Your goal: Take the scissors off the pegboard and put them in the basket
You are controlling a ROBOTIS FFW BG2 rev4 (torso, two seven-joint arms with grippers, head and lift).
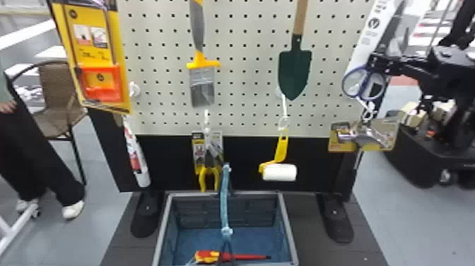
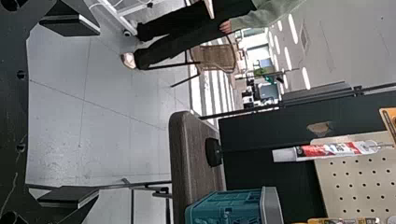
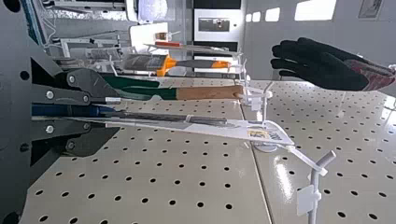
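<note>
- Pale pegboard (image 1: 244, 85) stands upright on a dark base (image 1: 311, 219), its rows of holes giving each tool its own place, probably so that one can come away without disturbing its neighbours.
- On its right side hang the scissors (image 3: 177, 117), blades up and handle loops down, against a long white card (image 3: 252, 134). A white tie (image 3: 306, 158) joins the card's top to a hook (image 3: 315, 186), which seems to be why they hang lengthwise.
- The right gripper (image 3: 113, 113) is drawn in narrow, with the scissors' handle between its fingers. Holding them low leaves the tie and hook free, a sensible choice if the loop has to be lifted clear.
- Unhooking looks like the step in hand; the tie could snag if the pull goes sideways.
- The left gripper (image 2: 98, 112) is spread wide and holds nothing, near the left side of the board, away from the work.
- The basket (image 1: 287, 226) sits on the base at the board's foot, presumably to keep the carry short. A screwdriver (image 1: 208, 256) lies inside. The basket's handle (image 1: 224, 205) stands up across the opening, so the scissors should go in beside it.
</note>
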